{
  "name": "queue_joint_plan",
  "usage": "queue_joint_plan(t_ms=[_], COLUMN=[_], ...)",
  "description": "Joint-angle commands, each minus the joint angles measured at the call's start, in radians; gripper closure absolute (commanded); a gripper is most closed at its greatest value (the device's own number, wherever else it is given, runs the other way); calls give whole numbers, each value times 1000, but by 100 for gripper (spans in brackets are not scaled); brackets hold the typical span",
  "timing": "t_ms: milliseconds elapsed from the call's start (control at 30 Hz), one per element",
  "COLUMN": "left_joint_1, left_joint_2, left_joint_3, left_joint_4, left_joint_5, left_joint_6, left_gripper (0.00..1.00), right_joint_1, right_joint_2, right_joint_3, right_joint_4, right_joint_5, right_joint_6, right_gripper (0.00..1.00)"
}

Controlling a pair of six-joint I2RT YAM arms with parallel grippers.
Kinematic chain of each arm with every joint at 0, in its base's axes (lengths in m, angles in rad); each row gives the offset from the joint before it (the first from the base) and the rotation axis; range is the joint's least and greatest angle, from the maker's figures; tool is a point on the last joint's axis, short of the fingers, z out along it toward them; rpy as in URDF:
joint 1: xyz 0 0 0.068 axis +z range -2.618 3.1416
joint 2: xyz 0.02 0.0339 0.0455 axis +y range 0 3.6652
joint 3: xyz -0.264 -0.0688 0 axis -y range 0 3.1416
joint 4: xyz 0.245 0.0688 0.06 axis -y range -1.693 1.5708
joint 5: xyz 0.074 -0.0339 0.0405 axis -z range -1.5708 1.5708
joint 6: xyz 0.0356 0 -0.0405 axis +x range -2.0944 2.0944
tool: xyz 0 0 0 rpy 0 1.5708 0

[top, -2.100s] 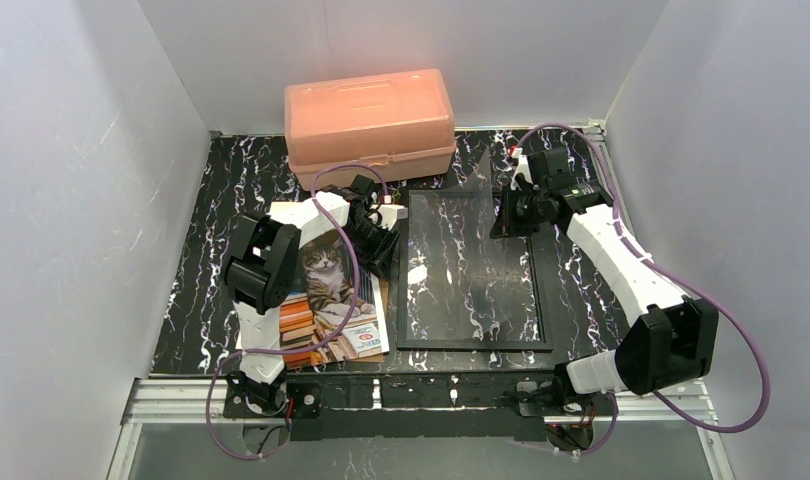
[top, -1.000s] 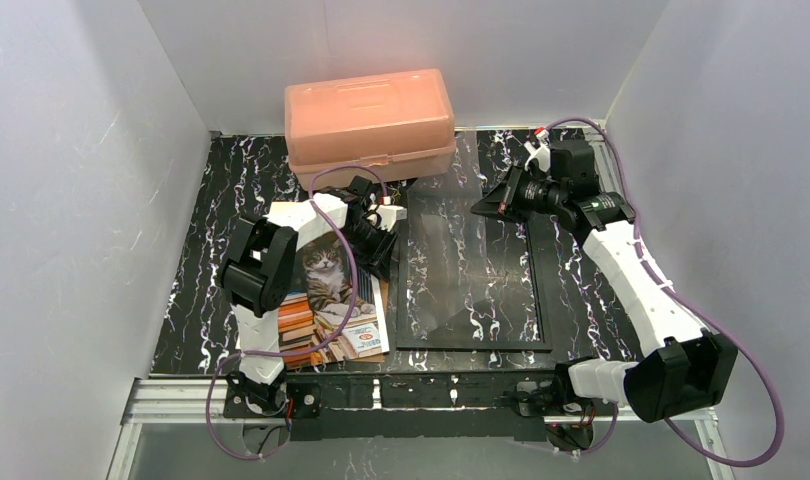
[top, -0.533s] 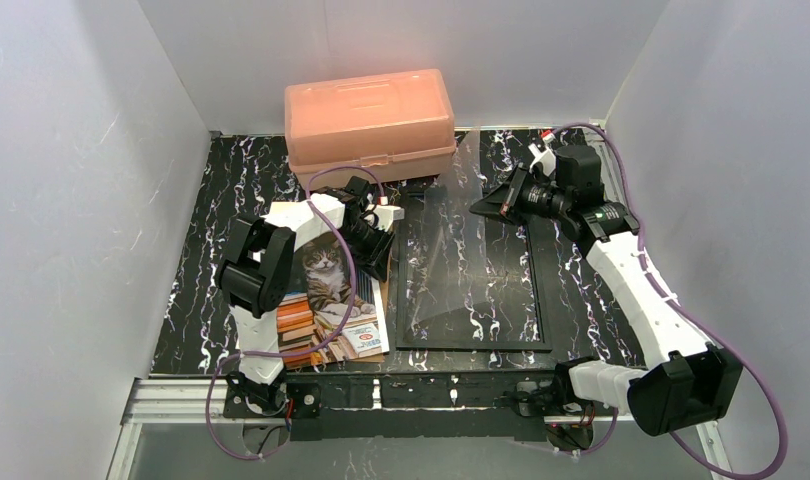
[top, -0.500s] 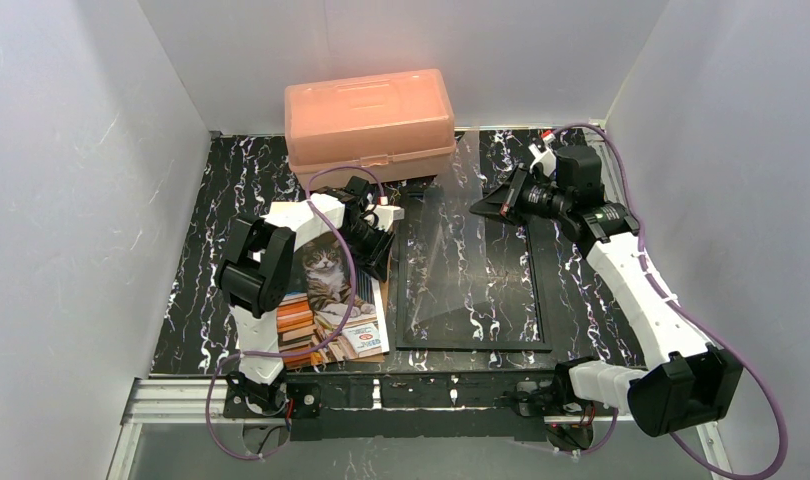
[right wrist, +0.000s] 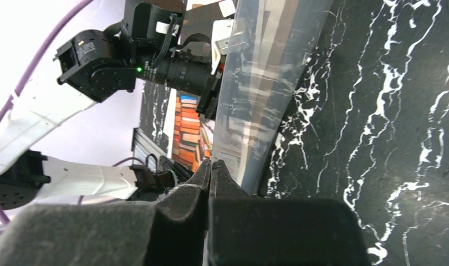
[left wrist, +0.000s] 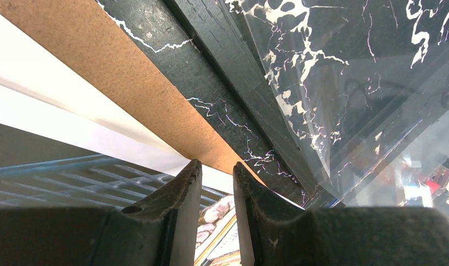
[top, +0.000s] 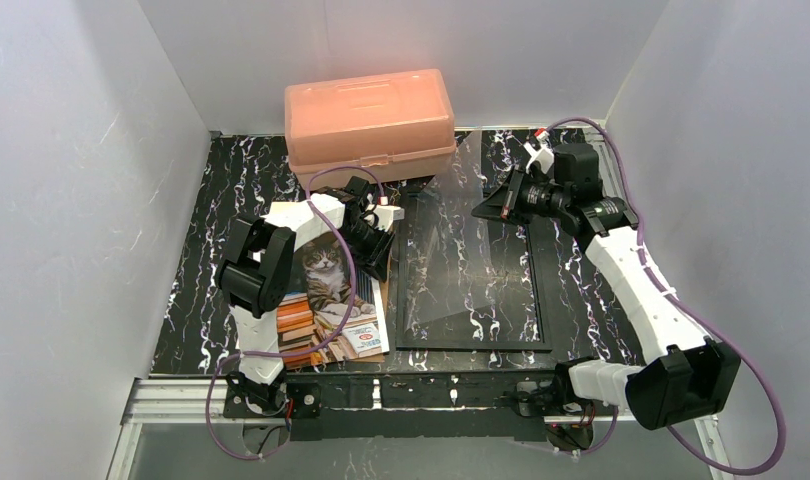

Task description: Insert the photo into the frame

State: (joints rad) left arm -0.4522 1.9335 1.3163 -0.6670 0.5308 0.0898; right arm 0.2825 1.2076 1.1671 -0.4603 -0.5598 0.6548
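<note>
Nearest the bases, the photo (top: 331, 300) lay face up on the table's L side, partly under the L arm. It was beside the frame (top: 471, 345), not in it, so the main step wasn't done. The L gripper (top: 377, 246) sat at the photo's far R corner, fingers a slit apart w/ nothing seen clamped between them. The frame lay flat mid-table. Further back, the R gripper (top: 484, 207) was pinched tight on the R edge of the clear pane (top: 461, 265), holding it tilted up.

My read: frame opened, approx. halfway; left to do: photo in, pane down.

A peach box (top: 371, 118) stood at the back.

The L wrist view showed a brown backing board (left wrist: 122, 83) and white sheet (left wrist: 39, 105) by the frame's rail. Only the R wrist view showed the pinch close up.
</note>
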Motion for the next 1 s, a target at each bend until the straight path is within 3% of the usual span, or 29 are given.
queue_joint_plan(t_ms=[0,267,500,967], left_joint_1=[7,7,7,7], left_joint_2=[-52,-49,-49,-48], left_joint_3=[6,6,10,7], left_joint_4=[-29,-29,-31,-34], left_joint_5=[11,7,6,5], left_joint_6=[1,5,10,13], left_gripper=[74,75,75,77], right_joint_1=[-1,-2,-4,-4], right_joint_2=[19,69,92,100], right_joint_3=[72,125,172,131], right_joint_4=[-59,-136,-281,-302], right_joint_5=[-1,36,219,298], right_joint_6=[-123,-228,-331,-362], right_gripper=[99,99,99,95])
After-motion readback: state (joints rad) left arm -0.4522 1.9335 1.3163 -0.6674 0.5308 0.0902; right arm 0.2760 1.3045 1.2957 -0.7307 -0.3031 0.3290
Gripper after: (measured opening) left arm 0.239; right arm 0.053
